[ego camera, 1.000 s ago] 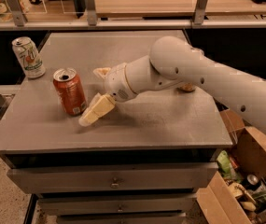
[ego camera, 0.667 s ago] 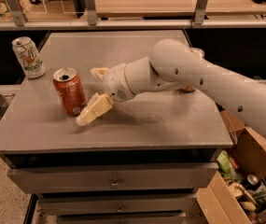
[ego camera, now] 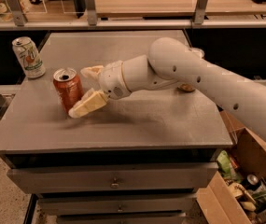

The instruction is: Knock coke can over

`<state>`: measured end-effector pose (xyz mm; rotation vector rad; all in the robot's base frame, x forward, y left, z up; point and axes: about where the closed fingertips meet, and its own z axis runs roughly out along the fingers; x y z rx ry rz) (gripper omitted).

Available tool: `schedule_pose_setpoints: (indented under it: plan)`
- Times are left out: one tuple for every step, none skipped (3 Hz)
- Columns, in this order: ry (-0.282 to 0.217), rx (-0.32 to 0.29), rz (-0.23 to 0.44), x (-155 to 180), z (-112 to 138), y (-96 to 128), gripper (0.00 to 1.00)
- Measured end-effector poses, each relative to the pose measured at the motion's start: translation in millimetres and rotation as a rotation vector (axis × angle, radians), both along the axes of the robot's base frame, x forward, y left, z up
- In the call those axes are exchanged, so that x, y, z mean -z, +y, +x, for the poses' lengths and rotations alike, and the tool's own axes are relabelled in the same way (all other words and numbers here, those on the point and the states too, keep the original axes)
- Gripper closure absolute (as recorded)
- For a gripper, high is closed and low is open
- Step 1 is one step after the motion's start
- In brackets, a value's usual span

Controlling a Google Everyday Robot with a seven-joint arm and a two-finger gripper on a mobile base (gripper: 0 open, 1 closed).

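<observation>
The coke can (ego camera: 67,87), red-orange with a silver top, stands upright on the left part of the grey table (ego camera: 137,120). My gripper (ego camera: 82,90) is just right of it, open. One cream finger (ego camera: 87,105) reaches in front of the can's lower right side and looks close to or touching it. The other finger (ego camera: 92,72) sits behind the can's right side. The white arm (ego camera: 193,78) comes in from the right.
A white-green 7UP can (ego camera: 28,57) stands upright at the table's left edge, behind the coke can. A small brown object (ego camera: 186,87) lies behind the arm. A cardboard box (ego camera: 244,181) of rubbish sits on the floor at the right. Drawers (ego camera: 114,183) are below the tabletop.
The gripper has moved left toward the coke can, so its fingers now flank the can's right side. The can still stands upright in the same place.
</observation>
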<state>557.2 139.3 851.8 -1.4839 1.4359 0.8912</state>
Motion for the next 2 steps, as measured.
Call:
schedule_pose_setpoints:
  plan:
    - [-0.003, -0.014, 0.009, -4.1, -0.5, 5.3, 0.41]
    - [-0.004, -0.023, 0.015, -8.9, -2.1, 8.5, 0.64]
